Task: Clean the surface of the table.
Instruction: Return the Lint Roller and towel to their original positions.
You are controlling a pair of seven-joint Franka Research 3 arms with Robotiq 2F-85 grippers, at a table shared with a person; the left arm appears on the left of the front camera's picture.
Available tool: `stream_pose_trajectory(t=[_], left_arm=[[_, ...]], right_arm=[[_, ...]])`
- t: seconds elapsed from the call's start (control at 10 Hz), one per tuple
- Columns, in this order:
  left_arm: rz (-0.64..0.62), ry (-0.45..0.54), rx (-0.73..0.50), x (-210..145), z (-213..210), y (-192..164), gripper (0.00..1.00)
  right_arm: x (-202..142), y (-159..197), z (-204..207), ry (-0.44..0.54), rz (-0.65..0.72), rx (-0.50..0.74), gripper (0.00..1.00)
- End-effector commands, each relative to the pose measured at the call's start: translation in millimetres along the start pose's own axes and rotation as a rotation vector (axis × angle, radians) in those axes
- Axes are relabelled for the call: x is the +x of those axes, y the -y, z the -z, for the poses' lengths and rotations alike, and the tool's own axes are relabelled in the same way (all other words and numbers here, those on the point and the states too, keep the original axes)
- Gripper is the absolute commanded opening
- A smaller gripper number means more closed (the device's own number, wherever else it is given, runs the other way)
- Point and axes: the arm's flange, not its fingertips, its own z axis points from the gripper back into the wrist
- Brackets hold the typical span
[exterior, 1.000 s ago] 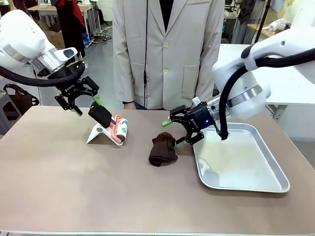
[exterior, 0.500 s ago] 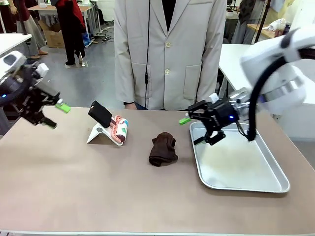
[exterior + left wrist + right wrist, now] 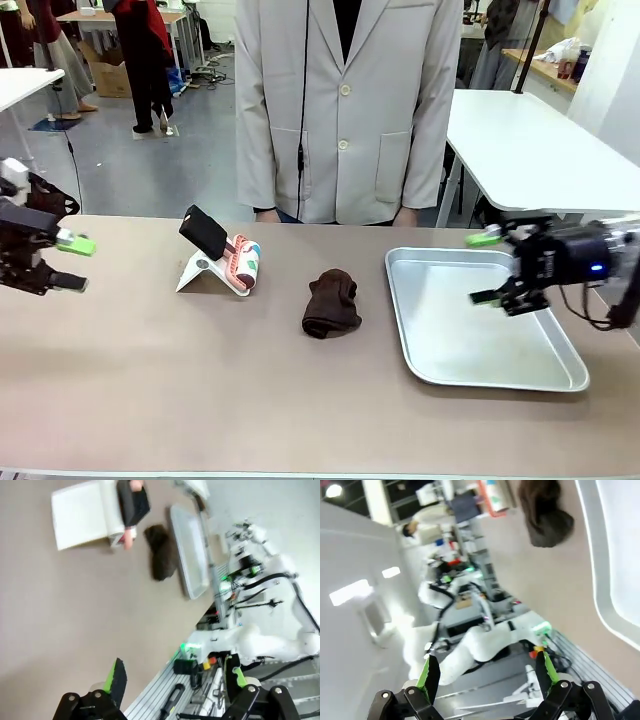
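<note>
Across the counter (image 3: 150, 380) a dark brown cloth (image 3: 331, 302) is left lying beside the metal tray (image 3: 560, 375); both sets of fingers, left (image 3: 72, 264) and right (image 3: 484, 268), are spread wide, nothing held.

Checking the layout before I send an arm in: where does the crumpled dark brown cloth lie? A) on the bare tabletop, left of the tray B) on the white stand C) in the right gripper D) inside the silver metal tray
A: the crumpled dark brown cloth lies on the taupe-brown table, apart from the silver metal tray to its right.
</note>
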Motion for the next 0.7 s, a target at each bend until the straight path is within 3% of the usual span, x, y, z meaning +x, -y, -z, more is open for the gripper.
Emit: stream_pose_trajectory(t=[0.0,0.2,0.3,0.4,0.6], left_arm=[[0.1,0.037,-0.17,-4,-19,-27,1.0],[0.148,0.111,-0.248,-4,-43,-43,1.0],[0.18,0.093,-0.274,-1,-50,-51,1.0],[0.096,0.107,-0.179,-15,-37,-30,1.0],[0.096,0.107,-0.179,-15,-37,-30,1.0]], right_arm=[[-27,36,-35,-0.002,-0.04,0.143,1.0],[-24,53,-55,0.05,-0.025,0.206,1.0],[-20,59,-52,0.106,-0.034,0.194,1.0],[-7,33,-66,0.049,-0.007,0.193,1.0],[-7,33,-66,0.049,-0.007,0.193,1.0]])
